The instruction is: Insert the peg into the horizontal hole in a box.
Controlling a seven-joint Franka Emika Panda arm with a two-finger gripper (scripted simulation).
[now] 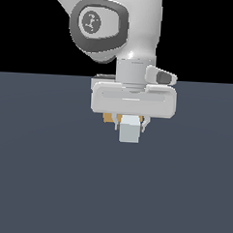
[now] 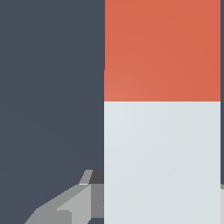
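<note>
So the arm is hanging down over the dark slate worktop [image 1: 47, 182] with its pincer [image 1: 130, 123] pointed straight at the surface. The peg [image 1: 130, 129] is sitting between the fingers, and in the exterior view you're basically looking at its pale grey-white end face square-on, poking out just below the pincer's white body. The fingers look closed on it from both sides (you can only see slivers of them next to the peg, but they're right up against it). There's a bit of tan-orange showing behind the fingers, toward the exterior view's left of the peg; too little of it is visible to say what it is.

The wrist view is mostly filled by the peg [image 2: 162, 131]: the pale section is nearest the camera and the red-orange end is farther out, with a clean line where the two colours meet. A grey finger [image 2: 65, 205] sits on each side of the pale part, the right one just a sliver at the picture's edge. Everything else there is just the worktop [image 2: 48, 87].
</note>
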